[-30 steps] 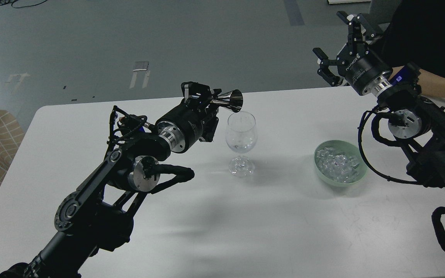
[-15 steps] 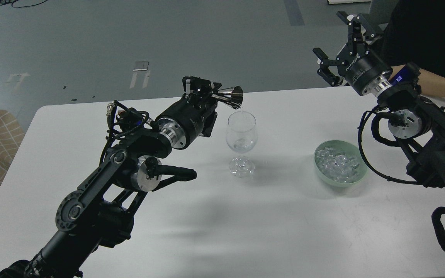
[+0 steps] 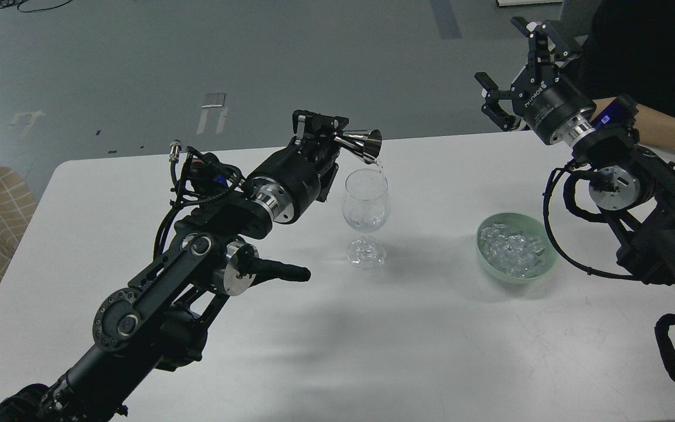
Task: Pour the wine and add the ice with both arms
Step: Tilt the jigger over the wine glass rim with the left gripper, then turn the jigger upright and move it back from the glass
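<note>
White table (image 3: 419,351) seen from above. Left pincer (image 3: 337,133) is clenched on a steel jigger (image 3: 364,142), which is tipped on its side with its mouth just above the rim of the wine glass (image 3: 365,214); a thin clear stream is seen at the lip. A little clear liquid is held in the upright glass, near table centre. At 3 o'clock of the glass, well apart, the ice (image 3: 513,249) is heaped in a pale green bowl (image 3: 486,265). At 1 o'clock of the bowl, the right pincer (image 3: 516,70) is held aloft, fingers spread, nothing grasped. A person's forearm (image 3: 671,132) is noted at the far right edge.
</note>
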